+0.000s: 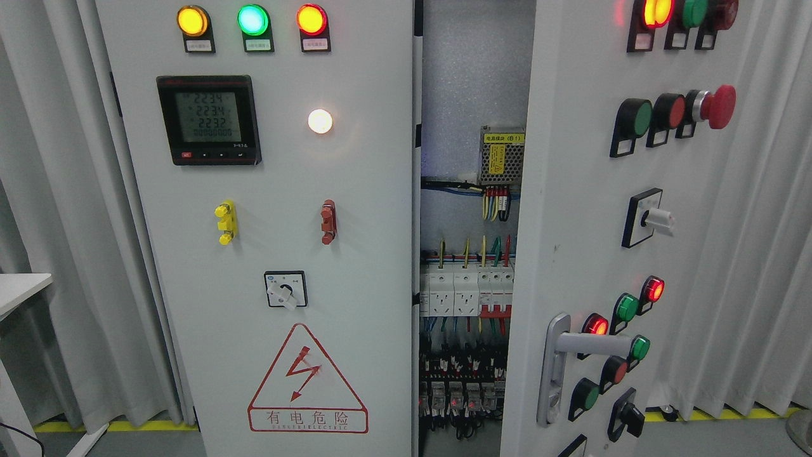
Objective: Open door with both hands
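Right door [583, 241] ajar beside closed left door [266, 254], grey curtains [761, 254] behind; hands out of view.

right door [583, 209]: grey, swung ajar, lever handle [590, 346] horizontal | left door [266, 254]: grey, closed

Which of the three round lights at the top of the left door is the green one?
The middle light is green. The light left of it glows yellow-orange, and the one on its right glows orange-red. All three sit in a row on the left door.
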